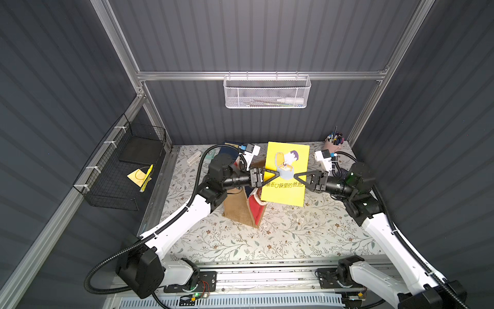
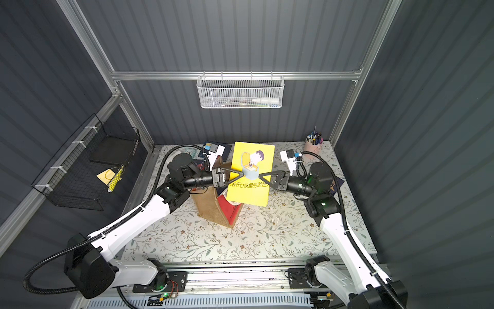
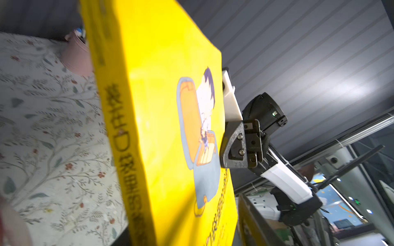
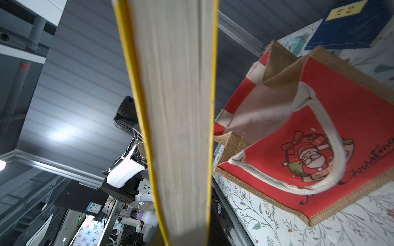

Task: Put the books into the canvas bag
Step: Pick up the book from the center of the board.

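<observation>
A bright yellow book (image 1: pixel 284 184) (image 2: pixel 250 187) hangs tilted in the air between both grippers, above and just right of the canvas bag (image 1: pixel 239 211) (image 2: pixel 211 208). My right gripper (image 1: pixel 294 175) (image 2: pixel 258 175) is shut on its right edge; the page block (image 4: pixel 181 127) fills the jaws. My left gripper (image 1: pixel 278 173) (image 2: pixel 242 172) is open around the opposite edge, one finger (image 3: pixel 255 225) standing off the cover (image 3: pixel 162 106). The bag (image 4: pixel 319 127) stands on the table, mouth open, red Santa panel showing. Navy books (image 1: pixel 232 145) (image 2: pixel 213 148) (image 4: pixel 349 27) lie at the back left.
A pink pen cup (image 1: pixel 334 145) (image 2: pixel 314 145) stands at the back right corner. A black wire basket (image 1: pixel 120 174) hangs on the left wall and a white mesh basket (image 1: pixel 267 92) on the back rail. Another navy book (image 2: pixel 336 184) lies under the right arm.
</observation>
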Available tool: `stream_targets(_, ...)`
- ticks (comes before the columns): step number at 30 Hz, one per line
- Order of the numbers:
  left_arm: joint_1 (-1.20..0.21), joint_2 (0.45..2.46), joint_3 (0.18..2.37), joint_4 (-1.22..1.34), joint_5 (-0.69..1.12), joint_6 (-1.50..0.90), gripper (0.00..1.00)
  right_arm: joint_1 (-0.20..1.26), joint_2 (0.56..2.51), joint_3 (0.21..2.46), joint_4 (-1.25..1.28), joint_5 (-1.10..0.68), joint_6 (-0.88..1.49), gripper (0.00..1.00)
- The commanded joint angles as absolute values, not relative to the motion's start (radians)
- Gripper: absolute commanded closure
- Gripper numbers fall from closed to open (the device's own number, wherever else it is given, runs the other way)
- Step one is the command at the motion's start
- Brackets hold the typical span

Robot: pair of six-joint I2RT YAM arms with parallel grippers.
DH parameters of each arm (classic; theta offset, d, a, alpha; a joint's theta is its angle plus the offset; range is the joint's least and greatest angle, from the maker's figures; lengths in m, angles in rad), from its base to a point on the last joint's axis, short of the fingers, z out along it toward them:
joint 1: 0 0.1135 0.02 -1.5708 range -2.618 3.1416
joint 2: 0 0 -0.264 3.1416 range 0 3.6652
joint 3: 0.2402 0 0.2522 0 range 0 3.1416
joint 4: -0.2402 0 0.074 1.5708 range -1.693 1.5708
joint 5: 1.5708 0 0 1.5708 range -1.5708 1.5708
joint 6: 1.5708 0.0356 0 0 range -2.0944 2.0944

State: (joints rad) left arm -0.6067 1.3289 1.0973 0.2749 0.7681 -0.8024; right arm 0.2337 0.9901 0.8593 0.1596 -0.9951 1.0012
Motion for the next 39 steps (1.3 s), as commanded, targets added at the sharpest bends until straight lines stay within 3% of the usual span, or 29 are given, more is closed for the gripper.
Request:
stream_targets(1, -0.577, 1.296, 1.078, 0.305, 0.739, -0.842, 0.26, 0.233, 0.973, 0.910, 0.189, -0.955, 0.976, 0.94)
stream_targets(6, -0.546, 1.297, 1.040, 0.390, 0.717, -0.914, 0.21, 0.233, 0.992, 0.918, 0.214, -0.960, 0.996, 0.94)
stream_targets(10, -0.544, 1.342, 1.052, 0.465, 0.766, -0.966, 0.28, 0.233, 1.002, 0.910, 0.253, -0.963, 1.025, 0.93)
stream_targets(16, -0.546, 1.392, 1.049, 0.606, 0.828, -1.047, 0.48, 0.236, 1.033, 0.904, 0.302, -0.974, 1.064, 0.92)
stream_targets(21, -0.546, 1.412, 1.040, 0.667, 0.861, -1.076, 0.77, 0.243, 1.058, 0.903, 0.343, -0.980, 1.091, 0.91)
stream_targets(25, -0.546, 1.414, 1.038, 0.688, 0.869, -1.081, 0.94, 0.254, 1.075, 0.922, 0.317, -0.993, 1.087, 0.88)
stream_targets(28, -0.546, 1.398, 1.040, 0.669, 0.874, -1.067, 1.00, 0.263, 1.081, 0.939, 0.257, -0.983, 1.057, 0.78)
stream_targets(32, -0.545, 1.313, 1.080, 0.395, 0.839, -0.895, 1.00, 0.286, 1.080, 0.970, 0.106, -0.915, 0.968, 0.46)
stream_targets(35, -0.545, 1.216, 1.136, 0.066, 0.708, -0.693, 1.00, 0.313, 1.089, 1.001, -0.014, -0.850, 0.890, 0.34)
stream_targets(39, -0.545, 1.099, 1.200, -0.257, 0.444, -0.512, 1.00, 0.356, 1.117, 1.033, -0.111, -0.754, 0.852, 0.27)
